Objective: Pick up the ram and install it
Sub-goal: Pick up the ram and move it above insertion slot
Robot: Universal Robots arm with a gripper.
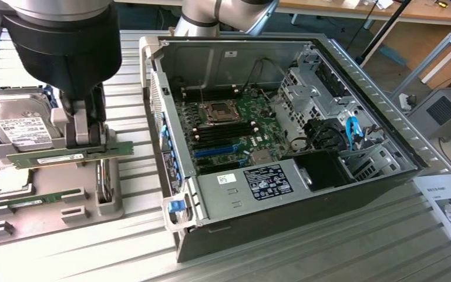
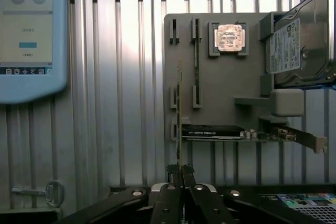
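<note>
ram (image 1: 44, 158): long thin green stick, white label, level on edge, pinched off-centre by end effector (image 1: 81, 145); second ram (image 1: 23, 202) nearby.

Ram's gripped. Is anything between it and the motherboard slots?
The gripper holds the ram above the tray. Between it and the black slots stands the case's side wall, rising above the board. The case is open on top, and nothing visible covers the slots.

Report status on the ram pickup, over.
Hand shut on ram, over grey tray. Second ram seated in tray. Computer case open alongside; nothing blocking the hand.
</note>
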